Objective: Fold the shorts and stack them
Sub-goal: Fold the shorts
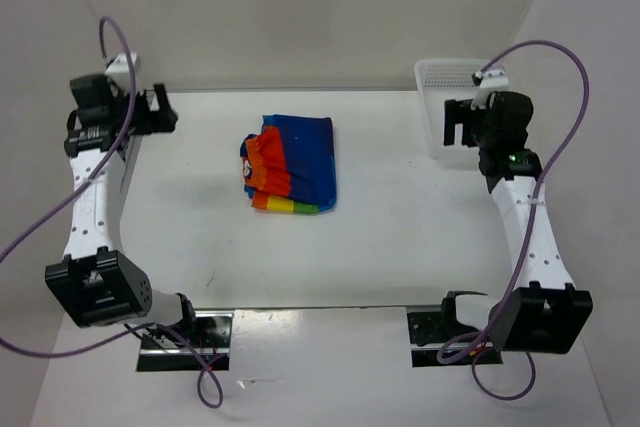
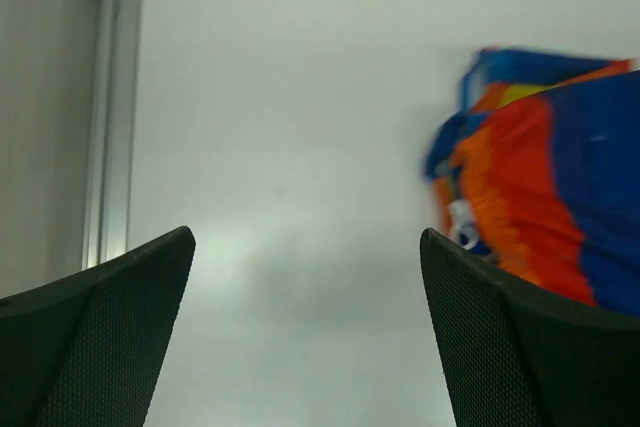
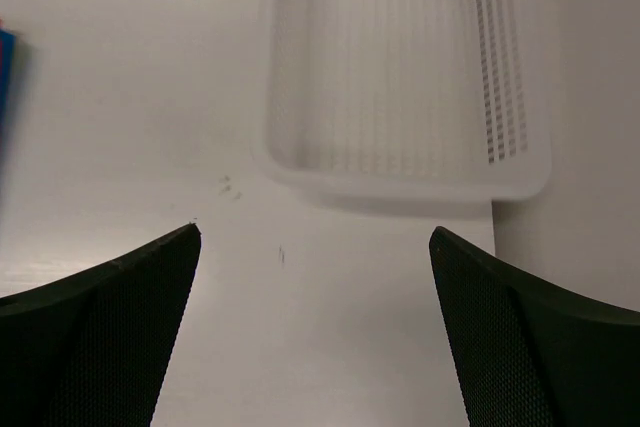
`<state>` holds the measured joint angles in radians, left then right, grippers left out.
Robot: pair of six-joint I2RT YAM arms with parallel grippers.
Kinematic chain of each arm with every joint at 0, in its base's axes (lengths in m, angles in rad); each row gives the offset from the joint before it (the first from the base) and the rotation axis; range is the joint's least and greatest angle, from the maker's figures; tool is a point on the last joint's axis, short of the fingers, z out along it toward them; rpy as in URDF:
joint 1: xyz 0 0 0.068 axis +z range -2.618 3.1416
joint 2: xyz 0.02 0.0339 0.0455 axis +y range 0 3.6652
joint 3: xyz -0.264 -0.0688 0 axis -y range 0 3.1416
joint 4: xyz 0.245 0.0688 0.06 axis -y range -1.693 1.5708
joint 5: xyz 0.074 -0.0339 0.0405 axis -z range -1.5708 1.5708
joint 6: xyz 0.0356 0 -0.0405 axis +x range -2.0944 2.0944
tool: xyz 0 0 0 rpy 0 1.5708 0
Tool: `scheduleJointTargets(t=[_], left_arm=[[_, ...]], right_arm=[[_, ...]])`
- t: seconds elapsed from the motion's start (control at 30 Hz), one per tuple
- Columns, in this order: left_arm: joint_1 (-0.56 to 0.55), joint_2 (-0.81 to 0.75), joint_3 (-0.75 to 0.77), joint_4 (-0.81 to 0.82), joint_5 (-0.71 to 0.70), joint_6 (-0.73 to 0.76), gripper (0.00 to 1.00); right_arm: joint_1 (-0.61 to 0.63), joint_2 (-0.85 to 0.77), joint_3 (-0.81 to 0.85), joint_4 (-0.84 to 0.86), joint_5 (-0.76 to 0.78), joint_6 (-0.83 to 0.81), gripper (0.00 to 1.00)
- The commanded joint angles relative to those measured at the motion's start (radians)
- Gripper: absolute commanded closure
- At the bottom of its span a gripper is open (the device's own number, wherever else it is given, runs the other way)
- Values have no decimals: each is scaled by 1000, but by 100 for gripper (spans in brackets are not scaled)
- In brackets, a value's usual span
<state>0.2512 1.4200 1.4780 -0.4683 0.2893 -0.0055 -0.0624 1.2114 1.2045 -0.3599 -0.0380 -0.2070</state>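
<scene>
The shorts (image 1: 290,164) lie folded in a compact bundle near the middle of the white table, blue on top with red, orange, yellow and green stripes at the left and front edges. They also show at the right of the left wrist view (image 2: 545,187), and a blue edge of them shows at the far left of the right wrist view (image 3: 5,67). My left gripper (image 1: 158,112) is open and empty at the table's far left, well apart from the shorts. My right gripper (image 1: 458,122) is open and empty at the far right, in front of the basket.
A white plastic mesh basket (image 1: 440,77) stands at the table's far right corner; it shows empty in the right wrist view (image 3: 400,77). White walls enclose the table on the left, back and right. Purple cables loop above both arms.
</scene>
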Motion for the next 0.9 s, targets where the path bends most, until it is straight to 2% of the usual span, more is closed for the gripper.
scheduleJointTargets(t=[0.0, 0.07, 0.2, 0.53, 0.6, 0.7, 0.87], left_arm=[[80, -73, -240, 20, -79, 6, 0], [91, -151, -354, 49, -95, 6, 0], [100, -204, -436, 91, -79, 6, 0], [100, -194, -461, 111, -10, 6, 0], [100, -194, -461, 111, 1, 6, 0], [100, -204, -470, 120, 22, 6, 0], [100, -223, -481, 120, 63, 6, 0]], right_arm=[[-46, -96, -108, 21, -25, -16, 0], [-59, -179, -158, 30, -52, 20, 0], [-106, -294, -268, 30, -103, 31, 0], [-151, -619, -497, -57, -148, -43, 0], [-151, -702, -522, -44, -82, -22, 0], [-151, -765, -531, -44, -92, -31, 0], [-151, -783, -560, -21, -73, -31, 0]])
